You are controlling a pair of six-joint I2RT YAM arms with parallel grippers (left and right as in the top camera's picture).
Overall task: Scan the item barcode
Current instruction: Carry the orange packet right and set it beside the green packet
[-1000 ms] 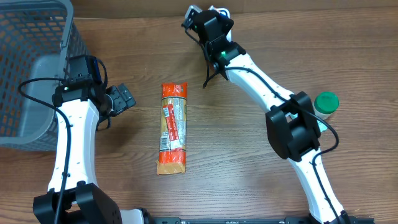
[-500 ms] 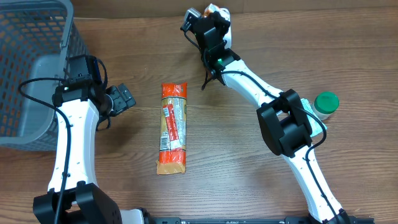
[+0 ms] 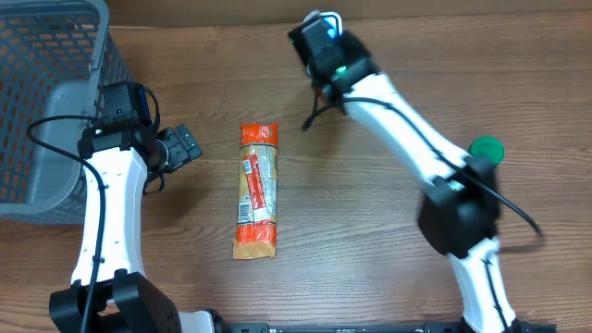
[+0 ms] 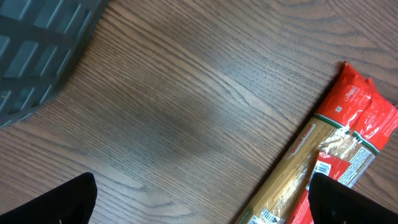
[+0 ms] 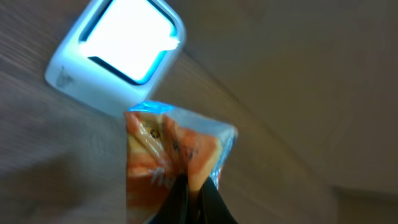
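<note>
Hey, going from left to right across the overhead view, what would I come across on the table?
Grey basket → left gripper → spaghetti packet → right gripper → green-capped bottle.

Left tool [image 3: 188,145] spread wide, hovering low, right tool [image 5: 193,198] pinched shut, reaching far forward

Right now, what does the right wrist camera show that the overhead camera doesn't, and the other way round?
Only the right wrist view: a small orange packet pinched in the shut right gripper, close to the scanner, whose window glows. Only the overhead view: the grey basket, the long pasta packet, the green-capped bottle and the open left gripper. Both: the wooden table. Overhead, the scanner seems to show only as a white edge.
</note>
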